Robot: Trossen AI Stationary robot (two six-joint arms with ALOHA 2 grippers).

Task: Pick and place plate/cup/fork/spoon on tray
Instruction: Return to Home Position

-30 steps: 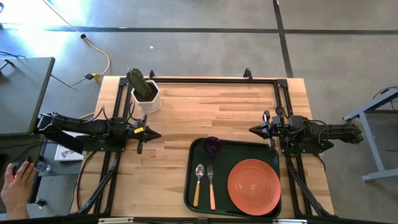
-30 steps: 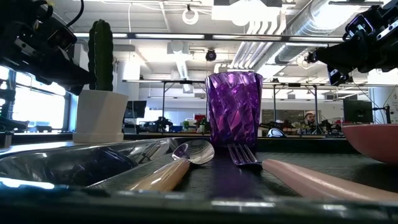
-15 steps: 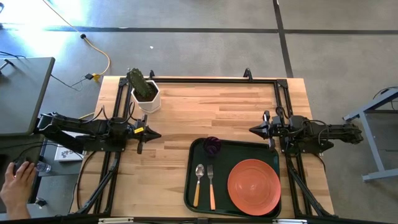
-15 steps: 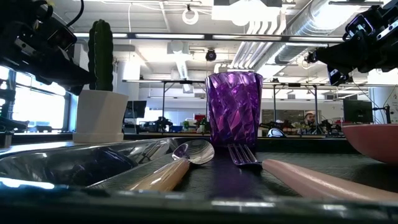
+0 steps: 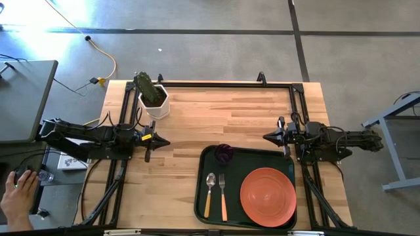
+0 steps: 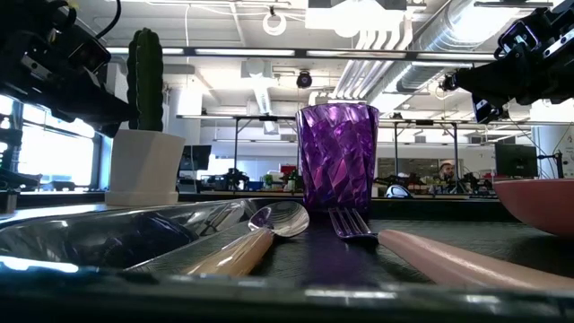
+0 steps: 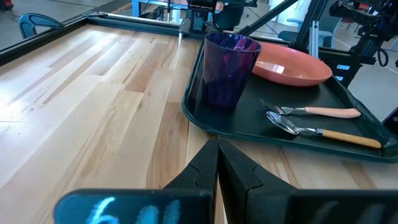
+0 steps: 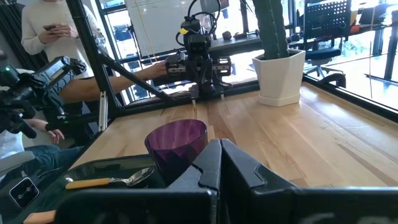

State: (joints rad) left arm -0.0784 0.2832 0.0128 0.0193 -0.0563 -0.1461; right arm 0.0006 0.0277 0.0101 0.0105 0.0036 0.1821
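Observation:
The dark green tray (image 5: 210,213) lies at the table's near right. On it stand the purple cup (image 5: 224,153) at its far left corner, the spoon (image 5: 210,191) and the fork (image 5: 222,194) side by side, and the orange-salmon plate (image 5: 268,196) at its right. The cup (image 7: 229,61), plate (image 7: 291,65), fork (image 7: 311,111) and spoon (image 7: 320,131) also show in the left wrist view. My left gripper (image 5: 164,141) is shut and empty at the table's left. My right gripper (image 5: 268,137) is shut and empty at the table's right, beyond the tray.
A white pot with a green cactus (image 5: 152,96) stands at the table's far left. Black rails (image 5: 216,83) run along the table's far and side edges. A person's hand (image 5: 16,190) rests on a mouse left of the table. Bare wood lies between the two grippers.

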